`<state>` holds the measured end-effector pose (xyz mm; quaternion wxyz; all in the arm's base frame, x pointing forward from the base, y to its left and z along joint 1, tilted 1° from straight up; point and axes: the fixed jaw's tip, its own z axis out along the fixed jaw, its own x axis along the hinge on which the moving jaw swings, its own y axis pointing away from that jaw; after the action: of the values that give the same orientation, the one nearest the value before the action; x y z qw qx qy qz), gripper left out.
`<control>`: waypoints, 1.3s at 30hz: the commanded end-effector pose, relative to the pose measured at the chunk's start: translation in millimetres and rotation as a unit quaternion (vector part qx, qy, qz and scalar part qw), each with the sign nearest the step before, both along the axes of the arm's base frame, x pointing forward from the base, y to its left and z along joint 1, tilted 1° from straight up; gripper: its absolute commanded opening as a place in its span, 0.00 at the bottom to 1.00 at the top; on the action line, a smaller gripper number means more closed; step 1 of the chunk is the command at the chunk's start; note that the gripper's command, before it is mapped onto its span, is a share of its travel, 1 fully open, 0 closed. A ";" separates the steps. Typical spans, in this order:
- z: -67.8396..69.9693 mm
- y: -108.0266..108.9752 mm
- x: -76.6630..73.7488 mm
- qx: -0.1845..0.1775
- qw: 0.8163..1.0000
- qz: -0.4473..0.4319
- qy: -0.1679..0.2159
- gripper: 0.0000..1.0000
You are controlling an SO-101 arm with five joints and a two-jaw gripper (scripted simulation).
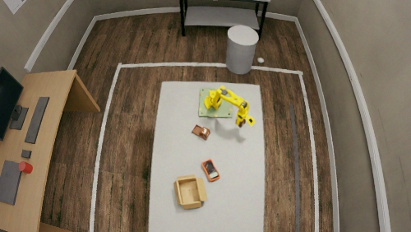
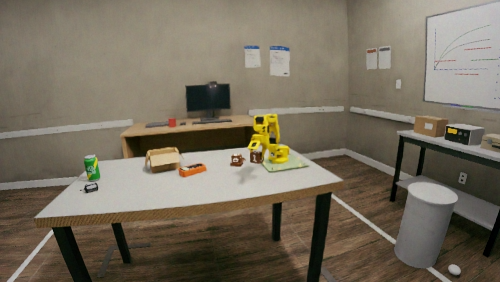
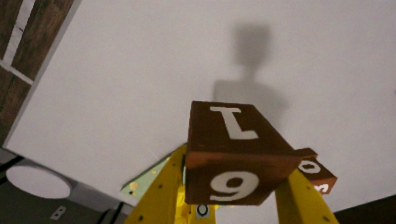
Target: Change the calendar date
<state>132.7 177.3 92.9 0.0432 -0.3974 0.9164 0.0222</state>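
Note:
My gripper (image 1: pixel 242 122) (image 2: pixel 255 154) (image 3: pixel 240 165) is shut on a brown number cube (image 3: pixel 220 125). It holds the cube in the air over the table, beside the green base plate. In the wrist view the held cube shows a white 1 on one face and, on the face nearer the camera, a digit that reads as 6 or 9. The brown calendar tray (image 1: pixel 196 130) stands on the table away from the gripper. The other cube (image 1: pixel 205 132) (image 3: pixel 320 175) is at the tray and shows a 0 and part of a 3 in the wrist view. The month's name is not readable.
The green base plate (image 1: pixel 203 112) (image 2: pixel 295 165) carries the arm. An orange-cased device (image 1: pixel 210 170) (image 2: pixel 193 170) and an open cardboard box (image 1: pixel 189 193) (image 2: pixel 164 161) lie farther along the table. A green can (image 2: pixel 92 168) and a small black object (image 2: pixel 91 188) are near its far end.

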 end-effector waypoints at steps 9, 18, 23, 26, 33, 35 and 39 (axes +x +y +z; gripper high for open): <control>3.6 -0.6 -2.5 0.003 1.000 0.007 -0.002 0.00; 7.9 -1.5 -4.0 0.010 1.000 0.009 -0.008 0.00; 7.9 -1.5 -4.0 0.010 1.000 0.009 -0.008 0.00; 7.9 -1.5 -4.0 0.010 1.000 0.009 -0.008 0.00; 7.9 -1.5 -4.0 0.010 1.000 0.009 -0.008 0.00; 7.9 -1.5 -4.0 0.010 1.000 0.009 -0.008 0.00; 7.9 -1.5 -4.0 0.010 1.000 0.009 -0.008 0.00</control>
<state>132.3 177.8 99.3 0.0573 -0.3983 0.9150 0.0297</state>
